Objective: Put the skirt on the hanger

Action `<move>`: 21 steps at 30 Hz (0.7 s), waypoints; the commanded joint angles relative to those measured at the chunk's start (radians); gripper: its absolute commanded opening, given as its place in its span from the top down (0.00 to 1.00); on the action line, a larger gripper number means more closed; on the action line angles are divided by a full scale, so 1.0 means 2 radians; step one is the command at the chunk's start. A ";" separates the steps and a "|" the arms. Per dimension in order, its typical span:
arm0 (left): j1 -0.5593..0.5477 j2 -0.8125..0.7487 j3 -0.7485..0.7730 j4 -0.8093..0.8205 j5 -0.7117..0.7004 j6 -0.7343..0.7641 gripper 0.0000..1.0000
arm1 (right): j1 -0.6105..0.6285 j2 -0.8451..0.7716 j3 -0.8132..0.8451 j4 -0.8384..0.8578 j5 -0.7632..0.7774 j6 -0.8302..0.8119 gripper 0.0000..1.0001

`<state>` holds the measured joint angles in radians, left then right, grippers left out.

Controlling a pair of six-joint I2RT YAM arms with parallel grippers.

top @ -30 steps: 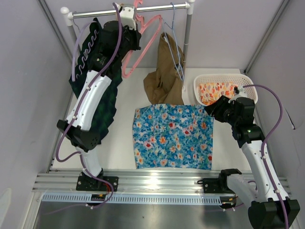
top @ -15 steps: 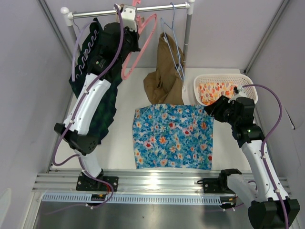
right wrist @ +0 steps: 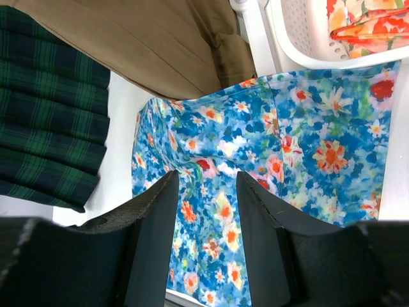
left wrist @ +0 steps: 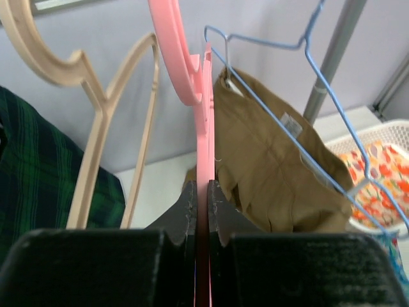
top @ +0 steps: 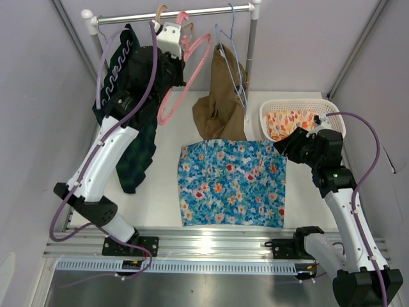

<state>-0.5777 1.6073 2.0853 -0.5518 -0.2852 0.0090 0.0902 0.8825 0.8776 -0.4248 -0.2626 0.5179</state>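
Basket [top: 296, 102] first: from overhead you have a white laundry basket at the far right of the tabletop [top: 166, 192], with an orange-flowered cloth [top: 287, 121] lying in it. The blue floral skirt [top: 231, 182] lies spread flat in the middle of the tabletop, its far right corner just beside the basket. Your left arm [top: 105, 150] reaches up and away to the rail [top: 211, 10], its wrist at the pink hanger [top: 185, 77], which slants between a green plaid garment [top: 137, 147] and a brown one [top: 220, 102]. Your right arm [top: 342, 198] is bent low, wrist near the skirt's far right corner.

Left wrist view: the left pincer [left wrist: 202, 192] is clamped on the pink hanger just below its hook, a finger pressed to either face. A wooden hanger [left wrist: 88, 160] sits to one side, a blue wire hanger [left wrist: 304, 50] to the other, across the brown garment.

Right wrist view: the right pincer [right wrist: 206, 182] stands partly apart, holding nothing, above the skirt with no contact you can see
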 commanded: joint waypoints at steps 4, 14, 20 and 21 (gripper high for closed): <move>-0.014 -0.102 -0.084 -0.025 0.018 -0.027 1.00 | 0.001 -0.021 0.041 -0.026 -0.002 -0.018 0.52; -0.026 -0.282 -0.321 -0.024 0.137 -0.102 1.00 | -0.001 -0.058 0.075 -0.091 -0.007 -0.033 0.52; -0.111 -0.356 -0.476 0.056 0.206 -0.136 1.00 | 0.002 -0.069 0.092 -0.143 -0.039 -0.033 0.52; -0.124 -0.363 -0.489 0.069 0.212 -0.145 1.00 | 0.003 -0.070 0.096 -0.151 -0.043 -0.033 0.53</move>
<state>-0.7555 0.9058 1.1835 -0.5514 0.0326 -0.2058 0.0902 0.7544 1.0176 -0.6556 -0.2981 0.4660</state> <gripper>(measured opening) 0.080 0.476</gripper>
